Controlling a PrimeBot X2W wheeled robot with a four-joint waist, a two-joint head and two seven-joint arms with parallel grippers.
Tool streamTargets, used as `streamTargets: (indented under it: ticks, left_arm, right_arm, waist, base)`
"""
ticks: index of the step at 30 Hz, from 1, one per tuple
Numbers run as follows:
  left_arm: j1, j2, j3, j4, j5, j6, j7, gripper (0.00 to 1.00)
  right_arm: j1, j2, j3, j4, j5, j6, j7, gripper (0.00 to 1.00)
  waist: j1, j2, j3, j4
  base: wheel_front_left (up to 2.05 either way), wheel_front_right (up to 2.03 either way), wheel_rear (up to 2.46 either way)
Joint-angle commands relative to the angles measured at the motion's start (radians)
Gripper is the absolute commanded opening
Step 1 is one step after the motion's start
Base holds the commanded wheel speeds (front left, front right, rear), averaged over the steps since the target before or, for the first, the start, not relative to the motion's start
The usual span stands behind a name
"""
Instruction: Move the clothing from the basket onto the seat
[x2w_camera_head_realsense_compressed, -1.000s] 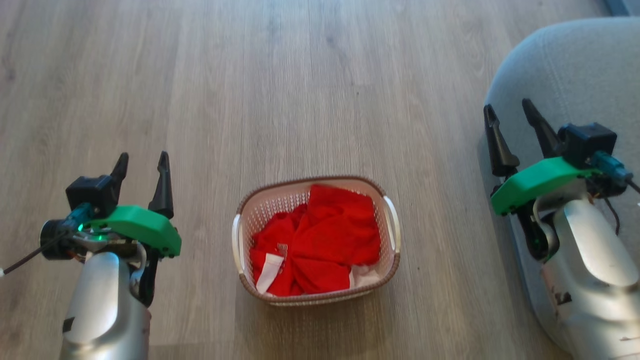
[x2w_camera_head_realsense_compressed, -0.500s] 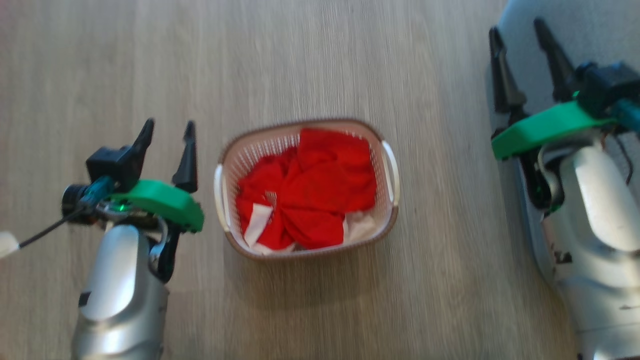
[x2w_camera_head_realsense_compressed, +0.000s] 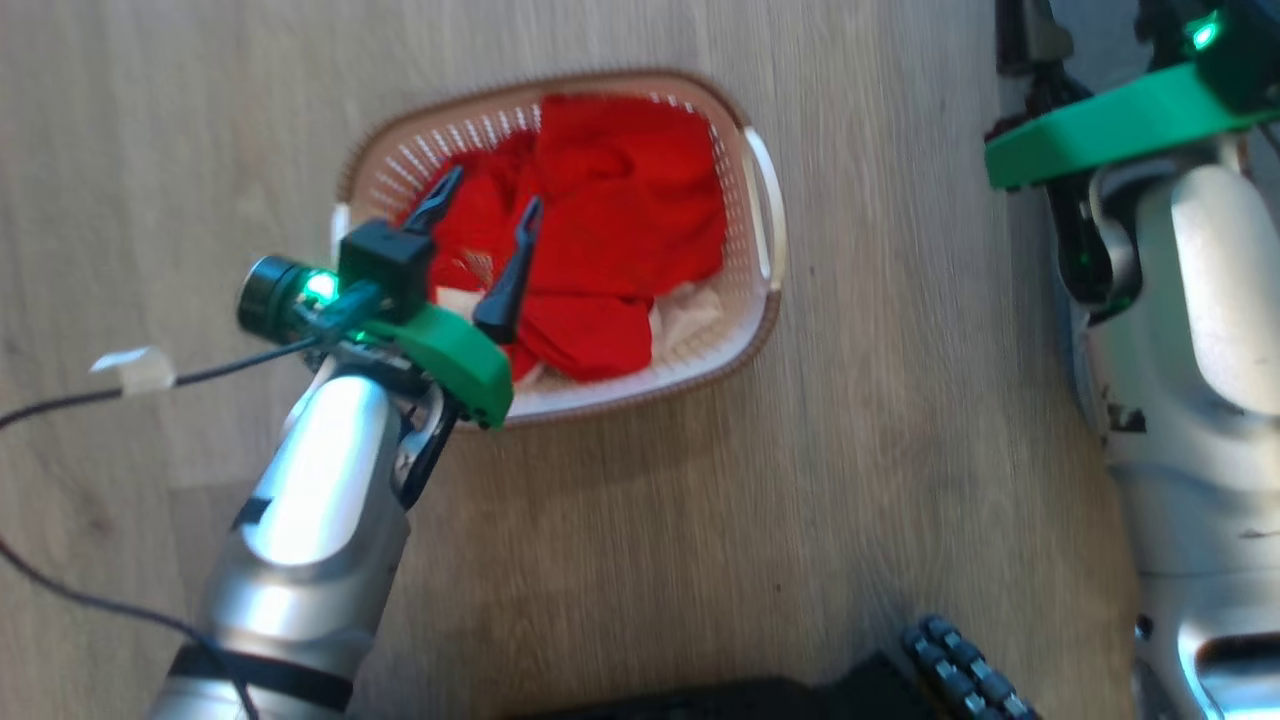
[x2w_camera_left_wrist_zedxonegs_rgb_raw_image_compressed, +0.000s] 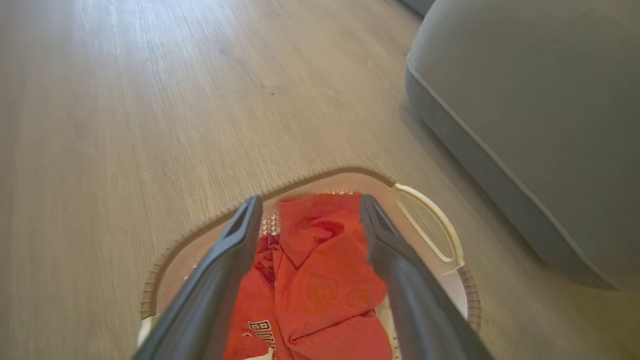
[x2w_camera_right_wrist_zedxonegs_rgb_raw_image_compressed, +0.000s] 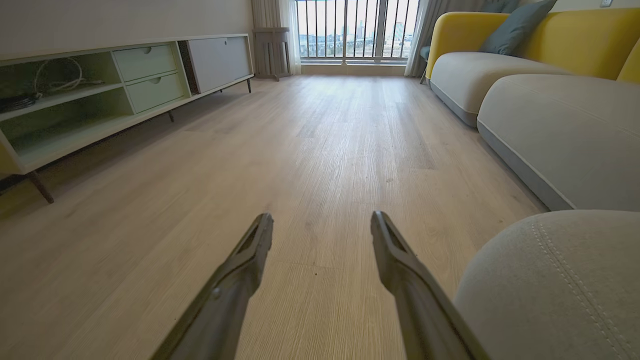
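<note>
The left gripper (x2w_camera_head_realsense_compressed: 495, 190) is spread wide and empty. The bright red soft clothes (x2w_camera_head_realsense_compressed: 620, 200) lie just under its tips, inside the small cream plastic basket (x2w_camera_head_realsense_compressed: 762, 215). The right gripper (x2w_camera_right_wrist_zedxonegs_rgb_raw_image_compressed: 322, 216) is wide and empty too, and the big grey cloth seat (x2w_camera_right_wrist_zedxonegs_rgb_raw_image_compressed: 550, 285) sits beside it, on its right.

Daylight came through the far window (x2w_camera_right_wrist_zedxonegs_rgb_raw_image_compressed: 350, 30), bright and slightly blown out; it left a pale sheen on the wood floor (x2w_camera_right_wrist_zedxonegs_rgb_raw_image_compressed: 320, 150); the head view was smeared by motion blur, its grain lines streaked; the basket (x2w_camera_head_realsense_compressed: 765, 200) cast a soft shadow toward that view's bottom; a green lamp (x2w_camera_head_realsense_compressed: 320, 287) glowed; both wrist views bowed at the edges; the left pincer (x2w_camera_left_wrist_zedxonegs_rgb_raw_image_compressed: 310, 201) looked soft up close.
</note>
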Motion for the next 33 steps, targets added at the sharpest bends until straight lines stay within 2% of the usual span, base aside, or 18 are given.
streamTargets:
  ticks: [1,9,18,25,33]
  left_arm:
    - [-0.007,0.023,0.015,-0.018,0.006,-0.001,-0.01,1.0]
    - [-0.133,0.056,-0.145,0.109,0.04,-0.001,-0.01,1.0]
    - [-0.308,0.111,-0.285,0.326,0.065,-0.001,-0.01,1.0]
    - [-0.432,0.139,-0.324,0.462,0.104,0.001,-0.009,1.0]
    - [-0.519,0.161,-0.357,0.564,0.136,0.027,-0.009,1.0]
  right_arm:
    - [-0.009,0.019,0.014,-0.037,-0.006,0.0,-0.007,1.0]
    - [-0.045,0.046,0.034,-0.047,-0.01,0.0,-0.007,1.0]
    - [-0.068,0.066,0.081,-0.072,0.006,0.0,-0.007,1.0]
    - [-0.065,0.068,0.115,-0.104,0.065,0.0,-0.007,1.0]
    - [-0.047,0.069,0.134,-0.132,0.116,0.0,-0.007,1.0]
  waist:
    - [-0.0003,0.0,0.058,-0.032]
    - [-0.0003,0.0,0.142,-0.086]
    - [-0.0003,0.0,0.231,-0.173]
    - [-0.0003,0.0,0.288,-0.235]
    - [-0.0003,0.0,0.333,-0.286]
  base:
    - [0.0,0.0,0.0]
    - [0.0,0.0,0.0]
    - [0.0,0.0,0.0]
    - [0.0,0.0,0.0]
    - [0.0,0.0,0.0]
